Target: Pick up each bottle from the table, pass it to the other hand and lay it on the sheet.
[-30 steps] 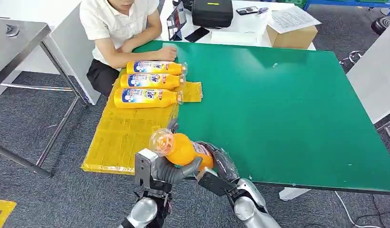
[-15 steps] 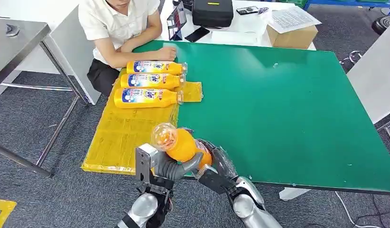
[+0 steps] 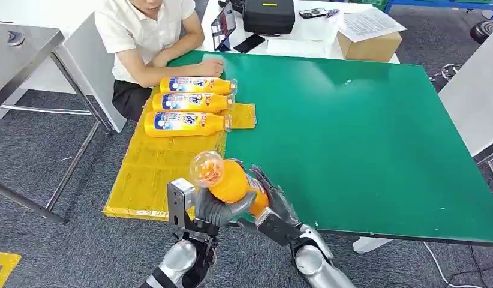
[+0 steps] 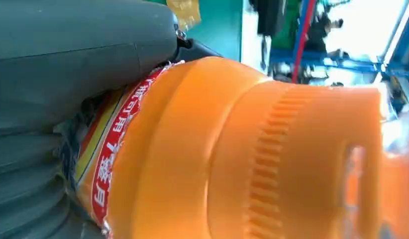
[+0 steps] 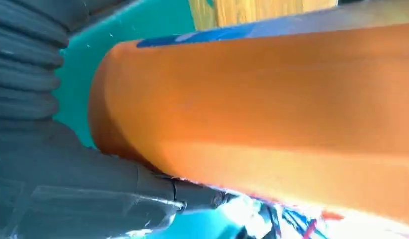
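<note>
Some legible text on bottle label (image 4: pixel 109 164)

The orange plastic bottle (image 3: pixel 232 185) has a smooth, glossy body, a ribbed neck, a clear plastic cap and a glossy printed label. The green counter (image 3: pixel 364 138) looks matt and smooth. The yellow sheet (image 3: pixel 154 171) shines like plastic film. The left hand (image 3: pixel 217 210) is matt grey plastic with a ribbed cover; silver metal shows on both arms. The brown box (image 3: pixel 370 45) is cardboard.
</note>
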{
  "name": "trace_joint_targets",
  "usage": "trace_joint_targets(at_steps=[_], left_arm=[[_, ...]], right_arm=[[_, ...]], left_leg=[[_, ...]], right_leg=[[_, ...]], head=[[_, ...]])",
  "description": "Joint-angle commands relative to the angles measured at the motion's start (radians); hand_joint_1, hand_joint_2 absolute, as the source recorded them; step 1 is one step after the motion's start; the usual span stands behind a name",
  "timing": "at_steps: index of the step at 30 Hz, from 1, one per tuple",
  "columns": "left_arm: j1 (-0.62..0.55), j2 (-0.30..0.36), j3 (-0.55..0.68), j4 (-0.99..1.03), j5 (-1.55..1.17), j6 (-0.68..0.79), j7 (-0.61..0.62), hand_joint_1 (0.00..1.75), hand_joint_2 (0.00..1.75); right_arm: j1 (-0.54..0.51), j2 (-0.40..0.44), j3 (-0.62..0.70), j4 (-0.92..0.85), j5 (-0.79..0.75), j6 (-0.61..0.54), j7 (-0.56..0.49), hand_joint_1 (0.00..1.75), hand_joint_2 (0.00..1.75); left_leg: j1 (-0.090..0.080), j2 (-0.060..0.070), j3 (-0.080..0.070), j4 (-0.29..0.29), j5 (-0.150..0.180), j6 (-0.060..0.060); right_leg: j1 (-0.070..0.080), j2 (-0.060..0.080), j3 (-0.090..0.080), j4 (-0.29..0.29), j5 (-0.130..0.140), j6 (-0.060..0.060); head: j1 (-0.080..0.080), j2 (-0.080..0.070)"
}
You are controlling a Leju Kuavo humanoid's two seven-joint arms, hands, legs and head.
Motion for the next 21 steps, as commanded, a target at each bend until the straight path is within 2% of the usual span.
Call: trace_joint_targets(at_steps=[1,3,4,6,9,11,12,14,15,16,17,19,21], left_arm=[[0.138,0.102,0.121,-0.189,-0.260,0.195,-0.068,1.75,1.75],[0.138,0.099,0.124,-0.190,-0.262,0.191,-0.066,1.75,1.75],[0.141,0.088,0.141,-0.187,-0.313,0.241,-0.084,1.75,1.75],[0.154,0.074,0.187,-0.208,-0.377,0.315,-0.103,1.75,1.75],[0.177,0.055,0.243,-0.286,-0.233,0.227,-0.098,1.75,1.75],[0.176,0.047,0.249,-0.305,-0.303,0.310,-0.145,1.75,1.75],[0.167,0.055,0.237,-0.290,-0.365,0.346,-0.141,1.75,1.75],[0.160,0.035,0.289,-0.211,-0.649,0.347,-0.088,1.75,1.75],[0.160,0.035,0.289,-0.211,-0.649,0.347,-0.088,1.75,1.75],[0.172,0.035,0.317,-0.127,-0.908,0.347,-0.050,1.75,1.75],[0.115,0.040,0.307,-0.082,-1.018,0.347,0.026,1.75,1.75],[0.062,0.061,0.322,0.021,-1.473,0.347,0.236,1.75,1.75],[0.062,0.061,0.322,0.021,-1.473,0.347,0.236,1.75,1.75]], right_arm=[[0.162,0.034,-0.420,-0.297,0.032,-0.417,-0.080,0.00,0.00],[0.166,0.038,-0.423,-0.304,0.032,-0.410,-0.079,0.00,0.00],[0.174,0.093,-0.499,-0.324,0.023,-0.433,-0.109,0.00,0.00],[0.181,0.220,-0.719,-0.423,0.111,-0.433,-0.150,0.00,0.00],[0.183,0.253,-0.811,-0.521,0.114,-0.433,-0.150,0.00,0.00],[0.182,0.266,-0.838,-0.554,0.152,-0.433,-0.150,0.00,0.00],[0.178,0.275,-0.848,-0.565,0.145,-0.433,-0.150,0.00,0.00],[0.176,0.277,-0.832,-0.550,0.122,-0.433,-0.150,0.00,0.00],[0.176,0.277,-0.832,-0.550,0.122,-0.433,-0.150,0.00,0.00],[0.144,0.249,-0.804,-0.494,0.110,-0.433,-0.150,0.00,0.00],[0.166,0.254,-0.775,-0.497,0.112,-0.433,-0.150,0.00,0.00],[0.149,0.244,-0.740,-0.449,0.086,-0.433,-0.150,0.00,0.00],[0.149,0.244,-0.740,-0.449,0.086,-0.433,-0.150,0.00,0.00]], left_leg=[[-0.001,-0.001,0.001,-0.001,0.000,-0.001],[0.000,0.000,0.000,0.000,-0.001,-0.002],[0.000,-0.002,0.000,-0.001,0.000,-0.001],[0.000,-0.001,-0.001,0.000,-0.001,-0.002],[0.000,-0.001,-0.004,0.002,0.000,-0.002],[0.000,-0.002,-0.001,0.002,-0.002,-0.005],[0.001,-0.003,-0.003,0.002,0.000,-0.003],[0.000,-0.003,-0.003,0.001,0.001,-0.001],[0.000,-0.002,-0.001,0.001,0.000,-0.002],[0.000,-0.001,0.001,-0.002,0.001,-0.001],[0.000,-0.001,0.002,-0.002,0.001,-0.002],[0.000,-0.002,0.002,-0.002,0.002,-0.002],[0.000,-0.001,0.002,-0.002,0.002,-0.001]], right_leg=[[-0.001,-0.001,0.000,0.001,-0.001,-0.001],[0.000,-0.001,-0.001,0.001,-0.001,-0.002],[0.000,-0.002,-0.001,0.000,-0.001,-0.001],[0.000,-0.001,-0.002,0.001,-0.001,-0.002],[0.000,-0.001,-0.005,0.003,-0.001,-0.002],[0.000,-0.001,-0.002,0.005,-0.003,-0.005],[0.001,-0.003,-0.003,0.003,-0.002,-0.003],[0.000,-0.003,-0.003,0.002,-0.001,-0.001],[0.000,-0.002,-0.002,0.002,-0.001,-0.002],[0.000,-0.001,0.000,0.000,0.000,-0.002],[0.000,-0.001,0.001,0.000,-0.001,-0.003],[0.000,-0.002,0.002,-0.001,0.000,-0.003],[0.000,-0.001,0.001,-0.001,0.000,-0.002]], head=[[0.000,0.000],[0.000,0.000],[0.000,0.000],[0.000,0.000],[0.000,0.000],[0.000,0.000],[0.000,0.000],[0.000,0.000],[0.000,0.000],[0.000,0.000],[0.000,0.000],[0.000,0.000],[0.000,0.000]])
